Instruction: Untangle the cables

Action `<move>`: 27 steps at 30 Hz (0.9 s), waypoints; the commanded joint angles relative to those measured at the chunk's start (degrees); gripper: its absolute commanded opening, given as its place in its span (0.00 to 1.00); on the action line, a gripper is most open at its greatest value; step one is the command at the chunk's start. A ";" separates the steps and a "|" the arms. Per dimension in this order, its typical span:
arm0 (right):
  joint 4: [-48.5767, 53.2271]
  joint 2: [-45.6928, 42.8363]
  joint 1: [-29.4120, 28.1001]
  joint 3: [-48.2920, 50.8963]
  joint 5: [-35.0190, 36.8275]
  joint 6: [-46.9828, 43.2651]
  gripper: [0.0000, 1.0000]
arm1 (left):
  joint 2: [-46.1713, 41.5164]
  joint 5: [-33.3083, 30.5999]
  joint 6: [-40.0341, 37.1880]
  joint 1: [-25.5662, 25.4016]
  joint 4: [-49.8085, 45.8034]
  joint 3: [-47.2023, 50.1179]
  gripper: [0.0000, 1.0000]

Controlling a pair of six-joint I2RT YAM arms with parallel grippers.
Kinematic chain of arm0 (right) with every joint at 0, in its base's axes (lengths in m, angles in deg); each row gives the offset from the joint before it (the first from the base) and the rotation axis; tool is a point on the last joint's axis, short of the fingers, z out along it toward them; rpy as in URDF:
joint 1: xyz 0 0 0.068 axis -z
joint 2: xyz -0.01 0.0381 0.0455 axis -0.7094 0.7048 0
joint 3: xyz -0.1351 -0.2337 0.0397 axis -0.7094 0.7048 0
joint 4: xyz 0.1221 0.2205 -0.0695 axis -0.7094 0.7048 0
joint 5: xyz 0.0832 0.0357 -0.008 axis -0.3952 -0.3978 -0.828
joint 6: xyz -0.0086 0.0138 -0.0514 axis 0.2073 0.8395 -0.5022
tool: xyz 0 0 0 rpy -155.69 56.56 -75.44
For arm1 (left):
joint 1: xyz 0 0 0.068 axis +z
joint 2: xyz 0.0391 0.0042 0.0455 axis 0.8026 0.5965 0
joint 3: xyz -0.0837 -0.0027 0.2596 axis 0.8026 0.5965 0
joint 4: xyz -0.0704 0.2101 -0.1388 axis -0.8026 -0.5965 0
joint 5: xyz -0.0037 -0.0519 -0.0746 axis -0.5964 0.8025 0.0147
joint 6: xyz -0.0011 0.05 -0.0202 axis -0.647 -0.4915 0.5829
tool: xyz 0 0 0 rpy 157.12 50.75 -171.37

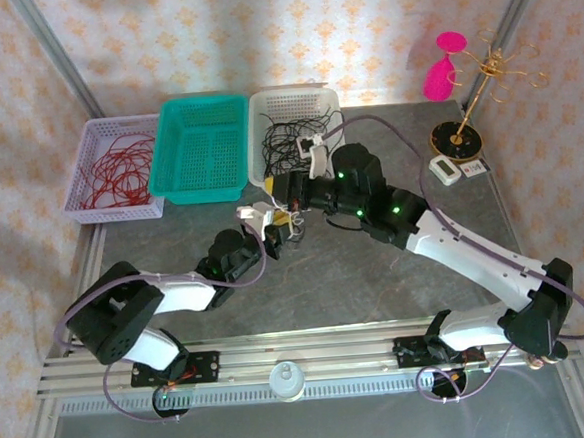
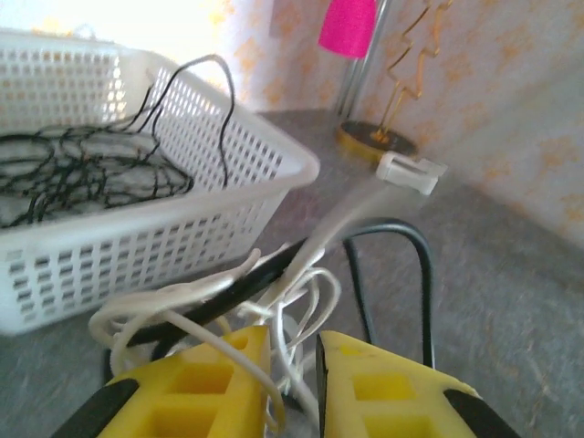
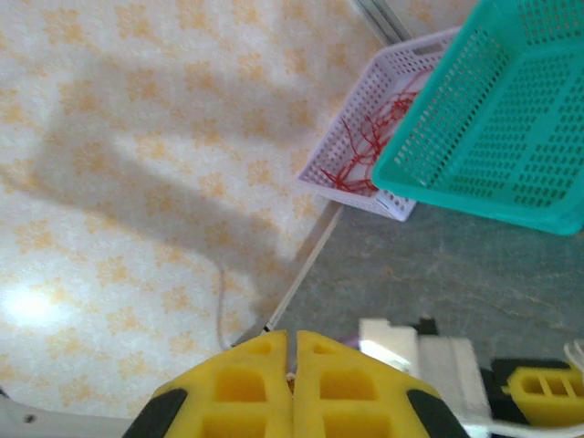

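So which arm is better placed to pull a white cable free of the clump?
Left, probably: the left gripper has the white cables between its fingers, while the right gripper is shut and points off towards the wall.

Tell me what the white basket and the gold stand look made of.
White basket: moulded plastic, matte, going by its even perforated grid walls. Gold stand: likely metal wire, shiny gold finish, since its thin curled branches glint; could be plated.
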 commanded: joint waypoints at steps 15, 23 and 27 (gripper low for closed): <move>0.52 -1.54 -0.13 -16.29 9.55 1.15 0.00 | 3.14 2.94 2.21 -0.19 2.36 4.85 0.24; -1.93 -2.37 0.00 -9.63 11.52 2.06 0.00 | -20.63 2.73 9.68 -1.68 -17.21 6.73 0.68; -5.53 -2.69 -0.03 -5.75 11.15 3.76 0.00 | -25.64 6.89 6.81 -1.67 -29.44 0.77 0.80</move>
